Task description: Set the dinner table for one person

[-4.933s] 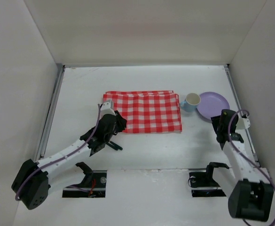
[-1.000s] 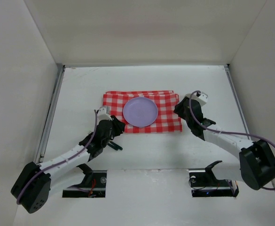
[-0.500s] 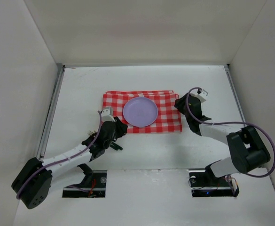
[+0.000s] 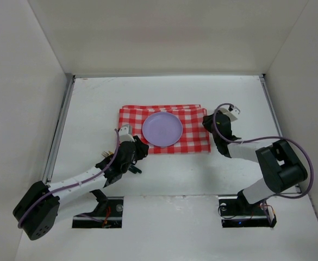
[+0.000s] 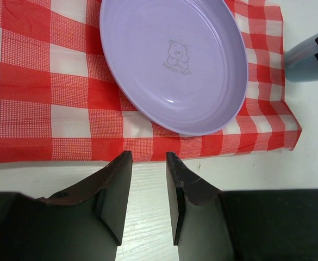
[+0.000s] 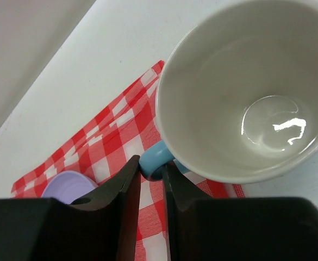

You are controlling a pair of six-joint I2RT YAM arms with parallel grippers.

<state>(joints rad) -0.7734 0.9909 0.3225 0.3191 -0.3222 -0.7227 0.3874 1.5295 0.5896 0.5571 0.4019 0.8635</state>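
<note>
Blue mug handle [image 6: 157, 156] pinched by right pincer [image 6: 152, 167], clear only from its wrist, left pincer [image 5: 148, 159] slightly spread, empty

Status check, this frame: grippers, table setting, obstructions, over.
Left gripper: jaws apart, empty. Right gripper: jaws on mug handle. Dinner table: plate on cloth. Nothing blocking.

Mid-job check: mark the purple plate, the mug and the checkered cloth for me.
purple plate [image 5: 175, 60]: left wrist view, on its centre by the bear print.
mug [image 6: 245, 92]: right wrist view, on its white inner wall.
checkered cloth [image 4: 195, 136]: top view, on its bare right part.
</note>
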